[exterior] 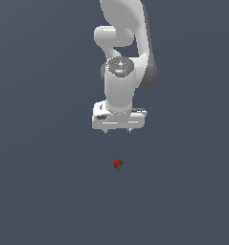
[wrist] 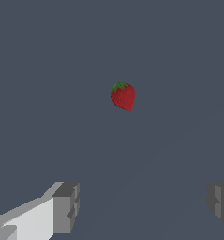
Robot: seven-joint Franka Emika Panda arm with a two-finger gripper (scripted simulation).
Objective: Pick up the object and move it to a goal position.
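Observation:
The object [exterior: 118, 164] is a tiny red strawberry-like thing with a green patch, lying on the dark grey floor. In the exterior view it sits below my white gripper [exterior: 117, 130], apart from it with a clear gap. The wrist view shows the object [wrist: 123, 96] whole, red with a green cap, well beyond my gripper [wrist: 141, 206]. One grey fingertip [wrist: 66, 208] and the other at the frame edge stand far apart, so the gripper is open and holds nothing.
The white arm [exterior: 123, 48] rises behind the gripper toward the top of the exterior view. Plain dark grey ground [exterior: 39, 191] surrounds the object on all sides.

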